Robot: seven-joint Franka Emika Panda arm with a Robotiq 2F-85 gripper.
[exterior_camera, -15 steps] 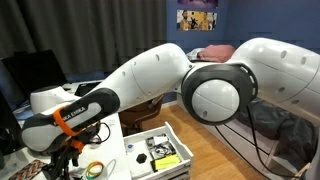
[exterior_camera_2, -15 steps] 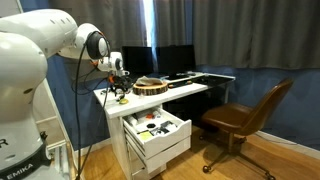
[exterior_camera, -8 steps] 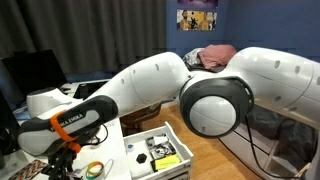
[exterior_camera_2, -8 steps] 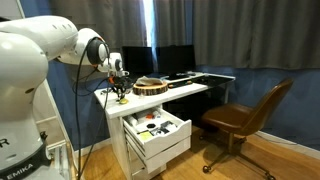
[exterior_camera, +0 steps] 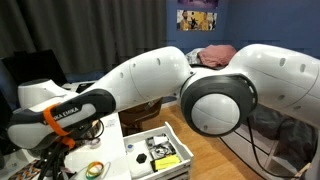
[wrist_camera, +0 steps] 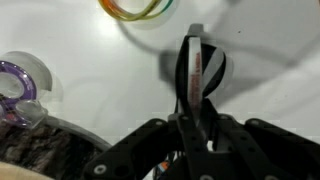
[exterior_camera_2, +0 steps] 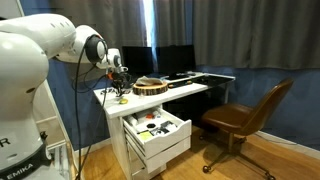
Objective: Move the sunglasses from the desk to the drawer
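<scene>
In the wrist view my gripper [wrist_camera: 194,116] is shut, its two fingers pressed together on the dark sunglasses [wrist_camera: 216,72], which are held above the white desk [wrist_camera: 270,40]. A dark lens shows just beside the fingertips. Both exterior views show the gripper [exterior_camera: 62,160] [exterior_camera_2: 121,93] low over the near end of the desk [exterior_camera_2: 185,92]; the sunglasses are too small to make out there. Below the desk the white drawer [exterior_camera_2: 165,146] [exterior_camera: 180,145] is pulled out, with small items inside.
A coloured ring [wrist_camera: 135,8], a purple tape roll [wrist_camera: 20,80] and a brown round log slice [exterior_camera_2: 152,86] sit on the desk near the gripper. Monitors [exterior_camera_2: 170,58] stand at the back. A brown chair [exterior_camera_2: 245,115] is on the floor beyond the drawer.
The jaws have closed on the sunglasses. The arm has shifted slightly over the desk end; nothing else has moved.
</scene>
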